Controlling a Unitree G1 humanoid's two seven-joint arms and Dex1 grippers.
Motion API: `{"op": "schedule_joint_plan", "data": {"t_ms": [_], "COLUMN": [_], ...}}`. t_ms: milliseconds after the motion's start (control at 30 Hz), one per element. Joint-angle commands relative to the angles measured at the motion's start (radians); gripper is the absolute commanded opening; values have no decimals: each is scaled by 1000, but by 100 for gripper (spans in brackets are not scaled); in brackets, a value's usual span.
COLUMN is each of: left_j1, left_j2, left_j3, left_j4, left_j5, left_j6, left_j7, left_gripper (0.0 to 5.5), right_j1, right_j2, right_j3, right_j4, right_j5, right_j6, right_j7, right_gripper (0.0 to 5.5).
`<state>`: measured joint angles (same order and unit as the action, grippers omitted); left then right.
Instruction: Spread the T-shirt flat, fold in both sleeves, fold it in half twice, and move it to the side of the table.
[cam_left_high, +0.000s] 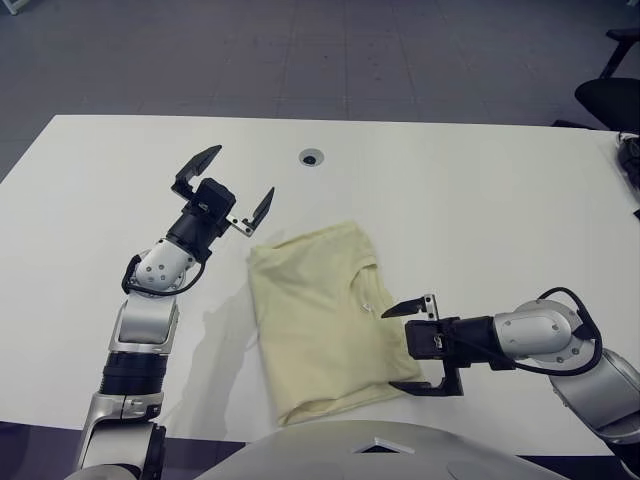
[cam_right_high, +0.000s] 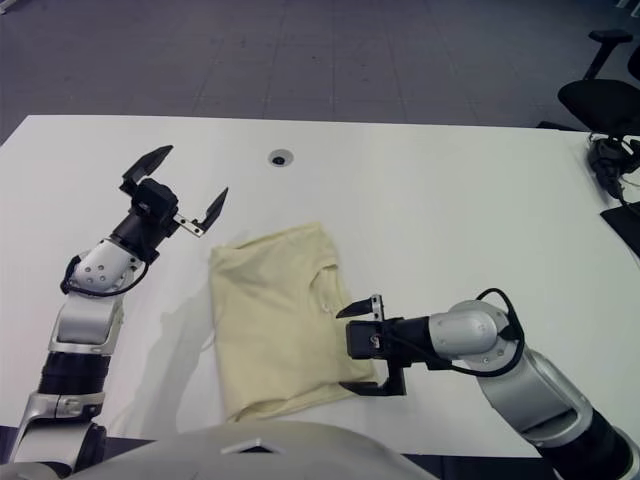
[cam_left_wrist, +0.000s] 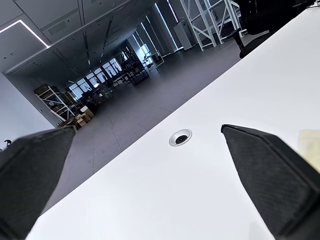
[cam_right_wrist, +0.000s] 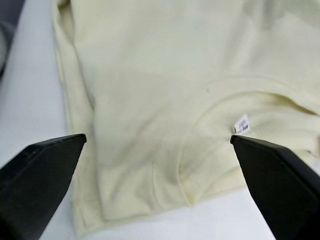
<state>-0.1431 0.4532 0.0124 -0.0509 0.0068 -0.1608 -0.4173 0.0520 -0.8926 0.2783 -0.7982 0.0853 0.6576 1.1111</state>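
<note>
No legible text, number or sign to report. Just one small white tag (cam_right_wrist: 242, 124), sewn inside the neckline of the pale yellow T-shirt (cam_right_wrist: 145, 85), toward 3 o'clock on the folded cloth as seen from the head camera. Any print on it too small to read. No readable marking on the white table (cam_left_high: 480, 200) either.

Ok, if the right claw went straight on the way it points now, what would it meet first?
The T-shirt, near its collar; the right claw is open, and its height over the cloth is unclear.
</note>
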Motion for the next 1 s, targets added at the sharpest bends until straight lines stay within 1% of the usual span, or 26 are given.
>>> {"op": "schedule_joint_plan", "data": {"t_ms": [33, 133, 200, 233, 367, 533, 633, 733, 800, 900, 1000], "left_j1": [-3, -5, -5, -5, -6, -30, -36, -50, -54, -42, -50], "left_j2": [7, 5, 3, 2, -3, -11, -15, -22, -24, -23, -24], "left_j3": [1, -3, -5, -5, -2, 7, 1, -9, -17, -15, -22], "left_j4": [9, 15, 17, 18, 25, 62, 74, 84, 91, 81, 95], "left_j5": [16, 22, 23, 24, 26, 25, 32, 38, 47, 61, 72], "left_j6": [3, -2, -6, -8, -17, -33, -38, -42, -48, -53, -63], "left_j7": [3, 5, 6, 7, 16, 41, 54, 60, 62, 74, 78], "left_gripper": [540, 540, 540, 540, 540, 540, 540, 540, 540, 540, 540], "right_j1": [-123, -208, -271, -300, -382, -435, -447, -461, -473, -507, -525], "right_j2": [30, 58, 100, 130, 285, 496, 588, 609, 598, 590, 574], "right_j3": [-109, -194, -198, -181, -36, 138, 184, 240, 262, 246, 226], "right_j4": [-5, 29, 102, 150, 382, 717, 917, 1104, 1202, 1308, 1364], "right_j5": [123, 239, 253, 236, 117, -56, -142, -270, -343, -370, -374], "right_j6": [91, 139, 127, 106, -51, -325, -489, -615, -667, -704, -719], "right_j7": [-15, -21, -65, -99, -225, -378, -472, -568, -616, -647, -656], "right_gripper": [538, 538, 538, 538, 538, 538, 538, 538, 538, 538, 538]}}
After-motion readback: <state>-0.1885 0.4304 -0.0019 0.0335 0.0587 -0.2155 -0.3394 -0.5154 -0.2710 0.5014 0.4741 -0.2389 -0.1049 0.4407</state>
